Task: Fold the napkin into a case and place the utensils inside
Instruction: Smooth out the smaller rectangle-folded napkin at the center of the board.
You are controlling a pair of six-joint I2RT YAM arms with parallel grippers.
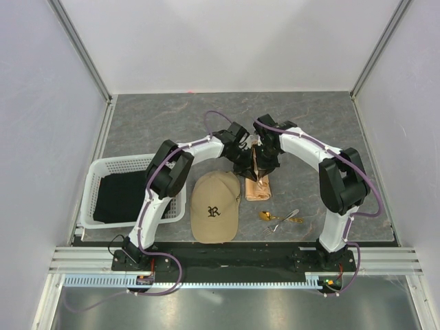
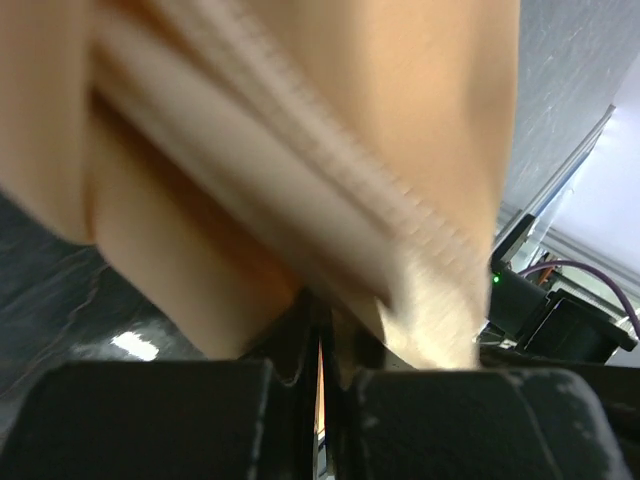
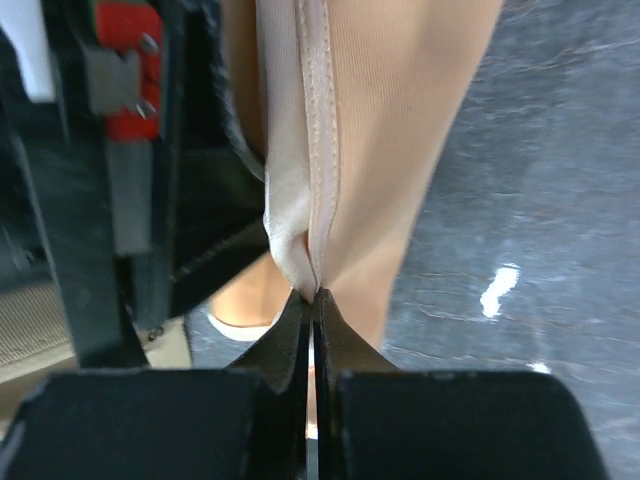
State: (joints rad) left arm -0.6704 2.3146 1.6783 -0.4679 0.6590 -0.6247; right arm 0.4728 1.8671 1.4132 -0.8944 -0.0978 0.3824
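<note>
The left pincer [image 2: 320,335] and right pincer [image 3: 313,300], side by side, each clamp shut on a hem of the napkin [image 1: 258,185] trailing just below them, and I reckon the slick cloth could slip out, or the fold collapse, if they pull unevenly.

Desk [image 1: 172,117]: grey marbled top.
White basket [image 1: 122,160] at 8 o'clock, flat on desk.
Tan cap [image 1: 215,206] at 6 o'clock, near front edge, just beside basket, brim toward near edge.
Napkin [image 1: 258,189] close to centre, at 1 o'clock of cap. Folded lower end on desk, upper part lifted off.
Gold spoon [image 1: 265,215] and silvery utensils [image 1: 285,220] at 5 o'clock, bunched together, between cap and right edge, near napkin's lower end but apart from it.
</note>
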